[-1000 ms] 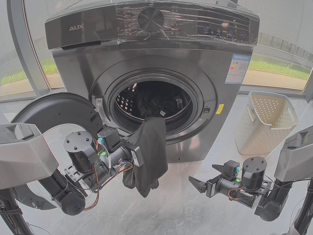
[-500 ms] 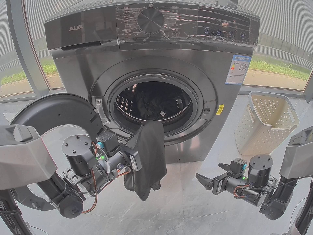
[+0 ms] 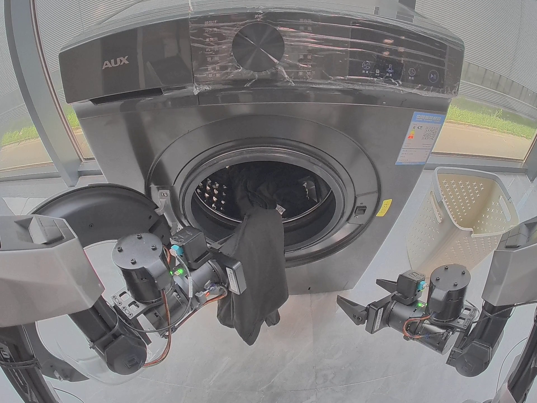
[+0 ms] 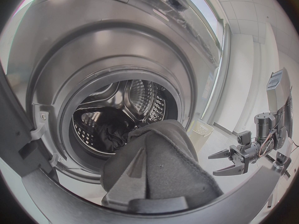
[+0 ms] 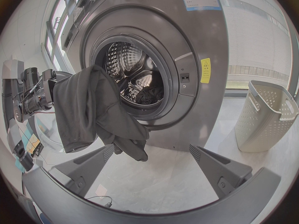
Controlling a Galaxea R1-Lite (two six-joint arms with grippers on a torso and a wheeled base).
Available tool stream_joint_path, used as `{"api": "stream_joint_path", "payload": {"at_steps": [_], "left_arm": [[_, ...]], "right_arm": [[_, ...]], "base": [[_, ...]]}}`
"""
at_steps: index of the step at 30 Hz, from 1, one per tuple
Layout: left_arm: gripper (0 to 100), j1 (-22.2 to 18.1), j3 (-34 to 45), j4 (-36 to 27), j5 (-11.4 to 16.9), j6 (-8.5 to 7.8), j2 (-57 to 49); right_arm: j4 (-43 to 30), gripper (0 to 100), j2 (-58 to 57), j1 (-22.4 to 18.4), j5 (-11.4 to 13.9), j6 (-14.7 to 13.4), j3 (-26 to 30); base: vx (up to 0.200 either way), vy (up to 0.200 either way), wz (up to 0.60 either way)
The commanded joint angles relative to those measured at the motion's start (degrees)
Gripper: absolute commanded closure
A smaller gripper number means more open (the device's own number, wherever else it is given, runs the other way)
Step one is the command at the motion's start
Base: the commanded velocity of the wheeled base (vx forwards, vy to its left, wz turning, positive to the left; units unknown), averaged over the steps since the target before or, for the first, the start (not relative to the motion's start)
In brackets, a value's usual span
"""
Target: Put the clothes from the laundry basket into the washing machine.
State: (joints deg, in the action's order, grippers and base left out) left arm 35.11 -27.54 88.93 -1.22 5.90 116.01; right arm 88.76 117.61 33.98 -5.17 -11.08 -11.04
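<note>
Head view: left gripper [image 3: 238, 267] is gripping a dark garment [image 3: 260, 264], fingers pinched shut on a fold. Most of the cloth is hanging below the fingers, and its top end is overlapping the lower lip of the drum opening [image 3: 263, 197] just beyond the fingertips. Right gripper [image 3: 358, 290] is hanging spread wide, nothing between its fingers, well apart from the cloth. Laundry basket [image 3: 464, 219] is standing beside the washing machine [image 3: 313, 124], past the right fingers.

Judging this as the loading step, mid-insert. Next move is calling for driving the left fingertips past the lip before opening, otherwise the tail is likely going to drape out over the rim.

Left wrist view is showing one finger [image 4: 137, 175] under the cloth, the other covered, and dark clothes [image 4: 109, 134] lying in the drum straight ahead of the fingertips. Right wrist view is showing the cloth side-on, out in front of the opening. Whether it is touching the rim, can't tell.
</note>
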Motion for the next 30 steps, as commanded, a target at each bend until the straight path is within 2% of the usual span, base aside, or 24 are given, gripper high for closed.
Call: {"api": "stream_joint_path", "payload": {"at_steps": [1, 22, 26, 28, 30], "left_arm": [[100, 0.0, -0.1, 0.0, -0.1, -0.1, 1.0], [100, 0.2, -1.0, 0.1, -0.5, -0.36, 2.6], [100, 1.0, -3.4, 0.0, -0.9, -1.51, 4.6], [100, 0.7, -6.7, 0.1, -0.8, -3.35, 7.6], [100, 0.3, -8.7, 0.1, -0.4, -3.88, 9.2]], "right_arm": [[0.0, 0, 0.0, 0.4, 0.0, 0.0, 0.0], [0.0, 0, 0.0, 1.4, -0.1, 0.2, 0.1], [0.0, 0, -0.6, 3.6, -0.2, 0.1, 0.6], [0.0, 0, -0.7, 4.4, -0.2, 0.1, 1.2], [0.0, 0, -0.9, 4.8, -0.2, 0.1, 1.4]], "base": [[0.2, 0.0, 0.0], [0.01, 0.0, 0.0], [0.0, 0.0, 0.0], [0.0, 0.0, 0.0], [0.0, 0.0, 0.0]]}}
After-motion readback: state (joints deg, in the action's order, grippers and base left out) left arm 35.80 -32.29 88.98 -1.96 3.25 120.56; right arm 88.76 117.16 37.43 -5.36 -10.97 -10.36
